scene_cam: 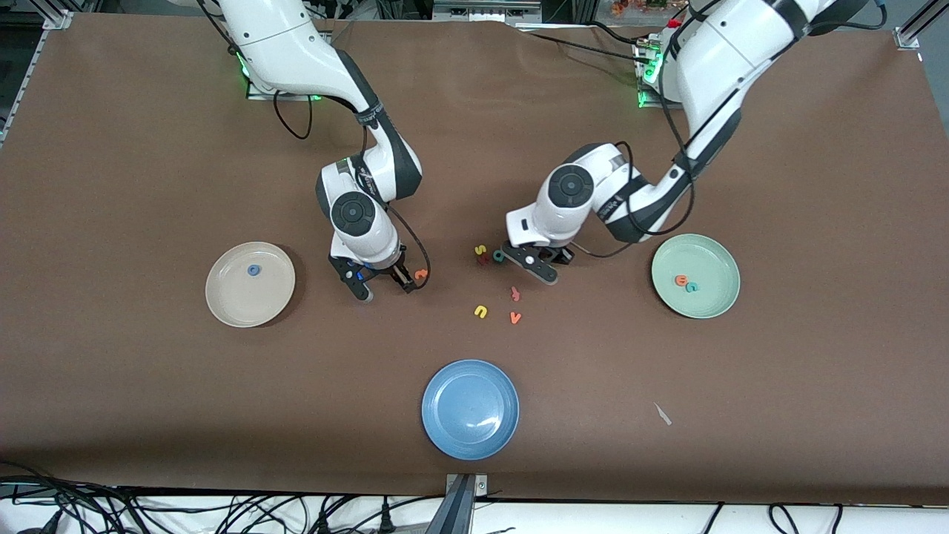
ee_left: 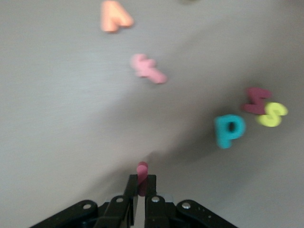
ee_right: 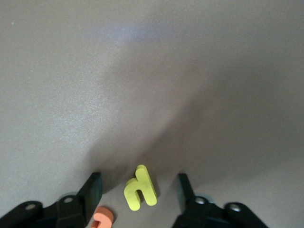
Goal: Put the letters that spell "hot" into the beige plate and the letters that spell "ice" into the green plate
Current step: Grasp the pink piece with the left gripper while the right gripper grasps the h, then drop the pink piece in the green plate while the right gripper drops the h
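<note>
The beige plate (scene_cam: pixel 222 305) sits toward the right arm's end of the surface and holds only the blue "o" (scene_cam: pixel 254 271). Beside it, the right claw (scene_cam: pixel 382 285) is down at the surface. Its jaws stand apart on either side of the yellow "h" (ee_right: pixel 140 188), not touching it. An orange letter (scene_cam: pixel 421 274) lies just beside that claw; I cannot tell which letter it is.

Mid-surface lie the distractors: the yellow "u" (scene_cam: pixel 480 311), the orange "v" (scene_cam: pixel 515 318), the yellow "s" (scene_cam: pixel 480 250) and the teal "d" (scene_cam: pixel 498 256).

Next to the "s" and "d", the left claw (ee_left: pixel 141 183) is low over the surface, pinched tight on the dark red "i" (ee_left: pixel 142 173), which stands upright between its fingers. The green plate (scene_cam: pixel 713 251), toward the left arm's end, already holds the orange "e" (scene_cam: pixel 679 280) and the teal "c" (scene_cam: pixel 692 286).

The right arm looks to be at the grasp step; the left already has the "i" and is moving off with it. Next, the right claw needs to close squarely on the "h" without nudging the orange letter. The left needs a clean carry to the green plate, which would finish "ice".
</note>
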{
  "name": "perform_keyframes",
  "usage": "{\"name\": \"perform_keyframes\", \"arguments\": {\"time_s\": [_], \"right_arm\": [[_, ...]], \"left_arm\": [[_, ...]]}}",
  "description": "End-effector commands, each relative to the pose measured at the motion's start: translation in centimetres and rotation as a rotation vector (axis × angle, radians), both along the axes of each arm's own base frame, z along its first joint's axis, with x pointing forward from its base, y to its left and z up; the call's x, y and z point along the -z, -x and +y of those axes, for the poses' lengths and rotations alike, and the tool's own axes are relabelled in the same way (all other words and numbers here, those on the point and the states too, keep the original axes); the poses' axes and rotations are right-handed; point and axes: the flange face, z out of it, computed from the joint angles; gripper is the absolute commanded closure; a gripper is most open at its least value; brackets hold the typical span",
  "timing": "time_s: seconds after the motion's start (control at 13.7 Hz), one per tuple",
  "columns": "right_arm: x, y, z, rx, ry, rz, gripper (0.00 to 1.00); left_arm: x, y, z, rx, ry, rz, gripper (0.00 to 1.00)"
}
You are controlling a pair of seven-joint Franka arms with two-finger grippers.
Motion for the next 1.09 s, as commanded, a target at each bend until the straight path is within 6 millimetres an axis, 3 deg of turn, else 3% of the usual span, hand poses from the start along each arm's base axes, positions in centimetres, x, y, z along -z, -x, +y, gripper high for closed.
{"name": "perform_keyframes", "arguments": {"time_s": [0.0,0.15,0.29,0.36,0.51,0.58,0.73,1.02], "right_arm": [[0.1,-0.4,0.5,0.001,0.000,-0.008,0.40],[0.2,-0.3,0.6,0.002,0.000,-0.006,0.42],[0.2,-0.2,0.6,-0.004,0.002,-0.005,0.49],[0.2,-0.2,0.6,-0.010,0.003,-0.006,0.58],[0.1,-0.2,0.7,-0.013,0.002,-0.007,0.66],[0.1,-0.2,0.7,-0.017,0.003,-0.008,0.69],[0.1,-0.2,0.7,-0.031,0.003,-0.008,0.74],[0.1,-0.3,0.5,-0.048,0.003,-0.007,0.81]], "left_arm": [[-4.0,-1.8,4.4,-0.014,-0.057,-0.007,1.00],[-5.1,-4.5,10.1,0.037,-0.067,-0.005,1.00],[-5.0,-6.6,16.7,0.083,-0.063,0.006,1.00],[-4.8,-7.3,19.5,0.101,-0.058,0.014,1.00],[-3.6,-7.0,23.2,0.090,-0.069,0.063,1.00],[-2.8,-6.4,23.7,0.087,-0.073,0.084,1.00],[-1.2,-5.5,27.2,0.048,-0.072,0.127,1.00],[-0.6,-5.4,29.3,0.072,-0.060,0.142,0.95]]}}
